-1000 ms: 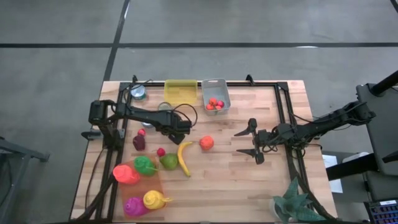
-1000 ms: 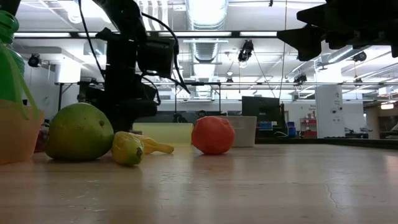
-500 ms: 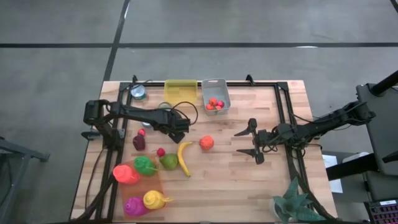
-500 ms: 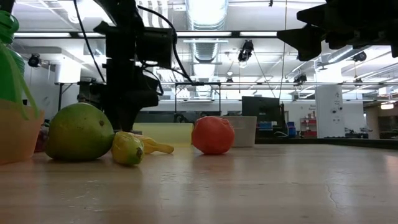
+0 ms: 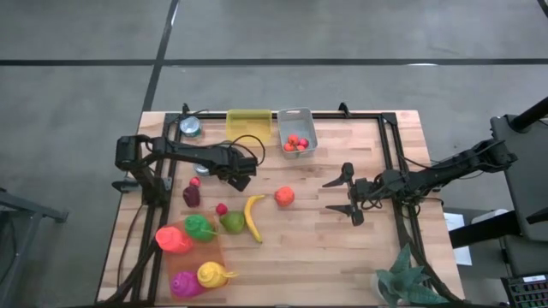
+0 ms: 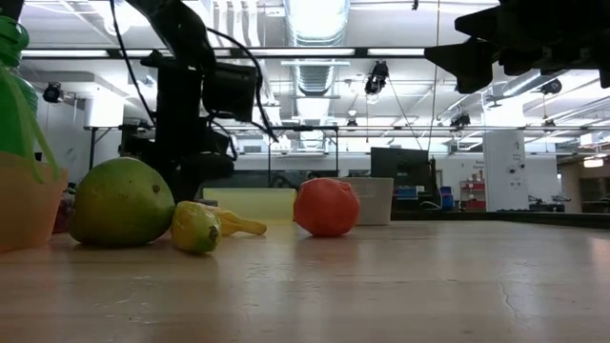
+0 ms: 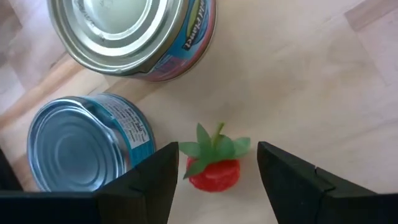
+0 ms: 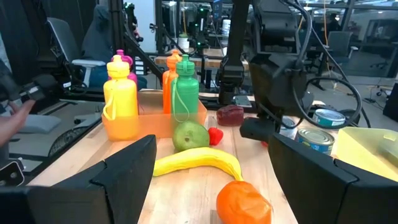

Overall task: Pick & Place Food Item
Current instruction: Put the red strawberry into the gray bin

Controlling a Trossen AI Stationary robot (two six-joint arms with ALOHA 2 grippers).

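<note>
In the left wrist view a small red strawberry point(image 7: 213, 174) with green leaves lies on the bare wood. It sits between the open fingers of my left gripper point(image 7: 216, 151), which touch nothing. The gripper point(image 5: 241, 178) points steeply down over the table's left half and hides the strawberry from above. Right beside it stand two tin cans point(image 7: 81, 146) point(image 7: 134, 34). A banana point(image 5: 253, 218), a green pear point(image 5: 232, 222) and an orange fruit point(image 5: 284, 196) lie nearer the front. My right gripper point(image 5: 334, 195) hovers open and level at the right.
A yellow bin point(image 5: 248, 126) and a grey bin point(image 5: 296, 133) with red fruits stand at the far edge, with another can point(image 5: 190, 127) to their left. Bottles in an orange tray point(image 5: 193, 252) fill the near left corner. A dark red item point(image 5: 191, 195) lies left of the pear.
My left gripper has shifted a little toward the table's left and far edges, staying open and pointed down. Nothing on the table has moved.
</note>
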